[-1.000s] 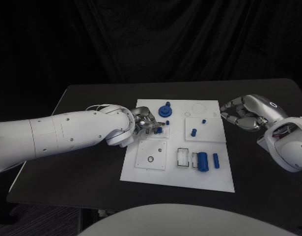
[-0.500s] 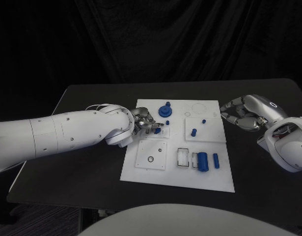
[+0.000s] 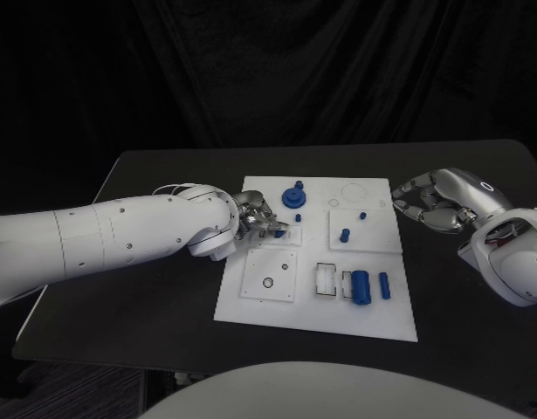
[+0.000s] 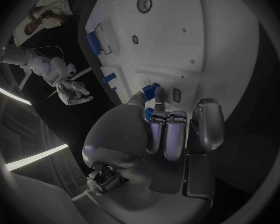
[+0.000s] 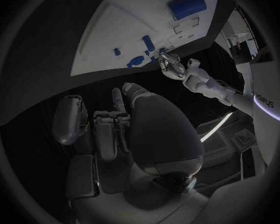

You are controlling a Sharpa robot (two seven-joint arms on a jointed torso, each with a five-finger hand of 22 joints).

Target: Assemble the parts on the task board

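- One small blue part [image 3: 279, 232] pinched in the left hand [image 3: 258, 222], low over the task board [image 3: 322, 323] near its left edge.
- Best lowered straight and slowly; seat likely just below, hidden by the fingers [image 4: 157, 95].
- Worth easing the pinch only once seated.
- Right hand [image 3: 430, 205] curled on nothing, off the board's right edge; best kept there.

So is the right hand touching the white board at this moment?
Apart. The head view shows the right hand curled over bare black table past the white board's edge.
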